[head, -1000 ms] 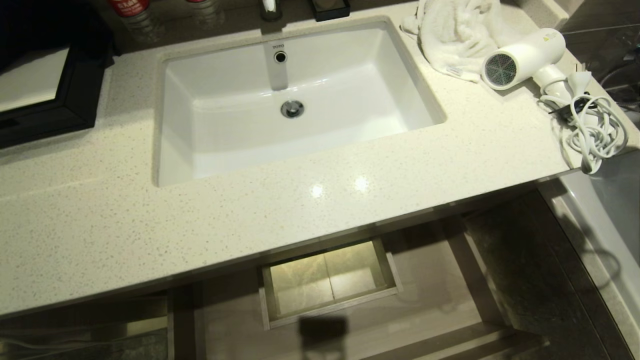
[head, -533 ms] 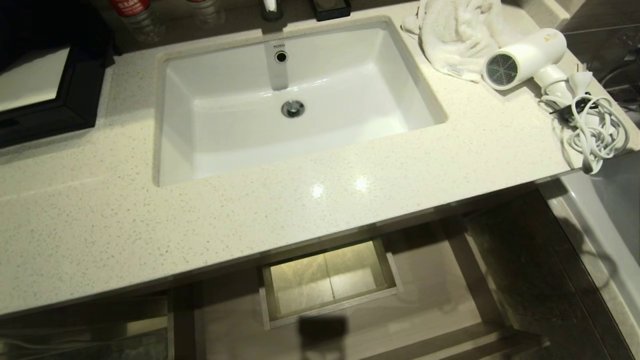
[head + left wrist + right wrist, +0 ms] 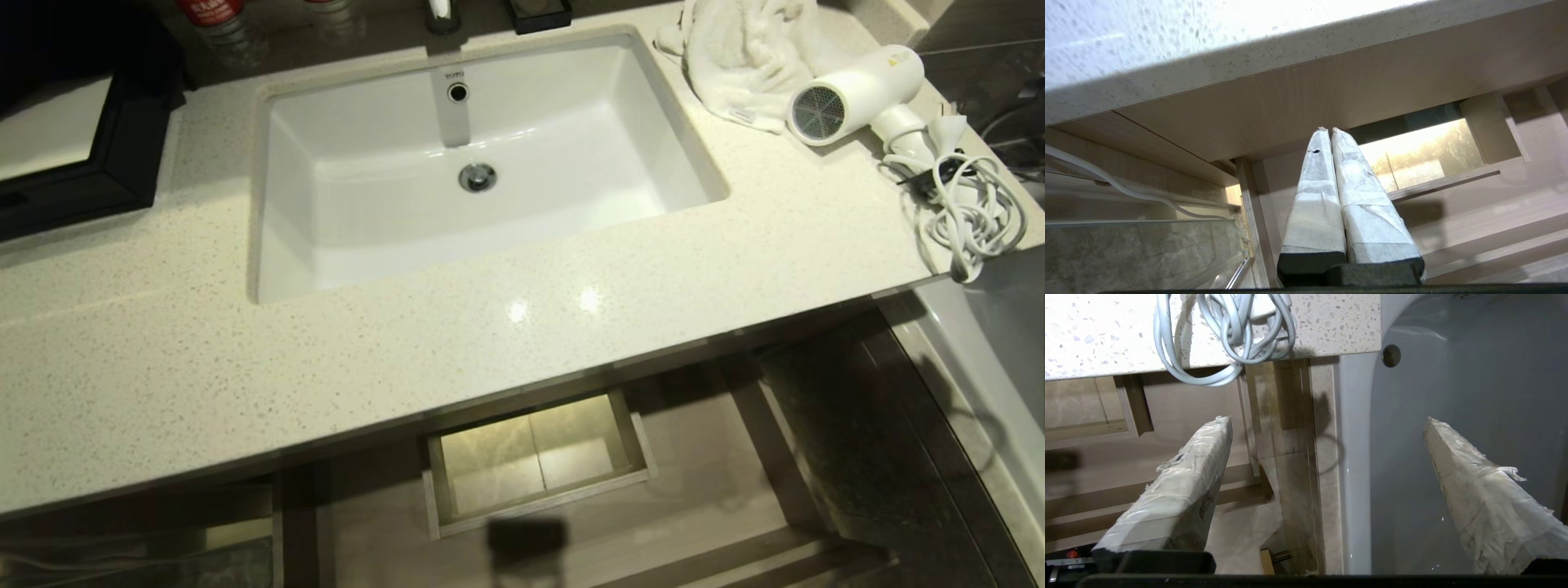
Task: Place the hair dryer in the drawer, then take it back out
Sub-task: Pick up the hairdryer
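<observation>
The white hair dryer [image 3: 857, 94] lies on the speckled countertop [image 3: 490, 343] at the far right, grey grille facing the sink, next to a white towel [image 3: 747, 57]. Its bundled white cord [image 3: 963, 212] spills over the counter's right corner, and the cord [image 3: 1224, 343] hangs just above my right gripper. The drawer [image 3: 702, 457] stands pulled out under the counter, with a boxed cutout [image 3: 535, 461] at its middle back. My right gripper [image 3: 1327, 419] is open and empty, below the counter's corner beside the drawer. My left gripper [image 3: 1329, 130] is shut and empty, low in front of the drawer [image 3: 1494, 196].
A white sink [image 3: 482, 163] fills the middle of the counter. A black-framed tray [image 3: 82, 155] sits at the left, with bottles [image 3: 220, 20] behind it. A grey bathtub [image 3: 1453, 396] borders the vanity on the right.
</observation>
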`<state>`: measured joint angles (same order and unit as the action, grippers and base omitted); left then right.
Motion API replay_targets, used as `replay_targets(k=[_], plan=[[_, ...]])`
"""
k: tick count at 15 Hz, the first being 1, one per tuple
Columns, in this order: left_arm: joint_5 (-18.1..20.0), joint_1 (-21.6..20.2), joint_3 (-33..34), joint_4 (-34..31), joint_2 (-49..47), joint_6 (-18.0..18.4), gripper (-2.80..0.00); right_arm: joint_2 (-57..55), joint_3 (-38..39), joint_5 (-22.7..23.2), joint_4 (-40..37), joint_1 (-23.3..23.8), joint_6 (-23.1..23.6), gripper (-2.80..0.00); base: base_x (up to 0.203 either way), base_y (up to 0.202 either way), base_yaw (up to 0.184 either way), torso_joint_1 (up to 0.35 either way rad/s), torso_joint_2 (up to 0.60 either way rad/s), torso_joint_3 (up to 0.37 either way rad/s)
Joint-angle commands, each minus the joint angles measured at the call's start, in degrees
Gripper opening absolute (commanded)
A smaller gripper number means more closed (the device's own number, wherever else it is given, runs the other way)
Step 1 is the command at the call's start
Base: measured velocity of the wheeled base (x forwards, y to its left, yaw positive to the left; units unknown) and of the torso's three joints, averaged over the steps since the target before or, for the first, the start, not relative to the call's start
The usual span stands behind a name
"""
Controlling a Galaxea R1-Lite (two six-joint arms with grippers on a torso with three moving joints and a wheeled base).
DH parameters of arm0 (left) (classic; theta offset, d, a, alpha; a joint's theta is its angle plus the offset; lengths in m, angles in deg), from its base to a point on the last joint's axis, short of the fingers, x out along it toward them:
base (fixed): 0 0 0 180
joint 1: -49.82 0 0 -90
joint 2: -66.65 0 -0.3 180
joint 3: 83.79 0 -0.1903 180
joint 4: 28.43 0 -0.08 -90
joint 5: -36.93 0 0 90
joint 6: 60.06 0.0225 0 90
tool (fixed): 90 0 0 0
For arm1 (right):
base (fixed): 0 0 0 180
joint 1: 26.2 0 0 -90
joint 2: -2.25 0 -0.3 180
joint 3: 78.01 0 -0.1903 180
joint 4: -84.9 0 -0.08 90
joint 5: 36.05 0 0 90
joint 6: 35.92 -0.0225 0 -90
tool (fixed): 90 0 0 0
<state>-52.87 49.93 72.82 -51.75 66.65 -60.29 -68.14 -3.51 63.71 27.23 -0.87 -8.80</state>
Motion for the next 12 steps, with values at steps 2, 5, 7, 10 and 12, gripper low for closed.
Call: replay_targets(k=[2,5,7,10,12], plan=[[0.0,0.1,0.0,0.0,0.0,0.0,-2.80,0.1,0.2,0.2,0.7,0.0,0.0,0.00,0.000,0.000,0.000,-0.120,0.33,0.203],[0.0,0.0,0.1,0.0,0.0,0.0,-2.80,0.1,-0.4,0.2,0.8,0.0,0.0,0.00,0.000,0.000,0.000,-0.079,0.20,0.116],[0.0,0.0,0.0,0.0,0.0,0.0,-2.80,0.1,-0.3,0.2,1.1,0.0,0.1,0.00,0.000,0.000,0.000,-0.009,0.02,0.011],[0.0,0.1,0.0,0.0,0.0,0.0,-2.80,0.2,-0.4,0.2,0.3,0.0,0.1,0.00,0.000,0.000,0.000,0.000,0.00,0.000],[0.0,0.0,0.0,0.0,0.0,0.0,-2.80,0.5,0.6,0.2,0.1,-0.1,0.0,0.00,0.000,0.000,0.000,0.000,0.00,0.000]])
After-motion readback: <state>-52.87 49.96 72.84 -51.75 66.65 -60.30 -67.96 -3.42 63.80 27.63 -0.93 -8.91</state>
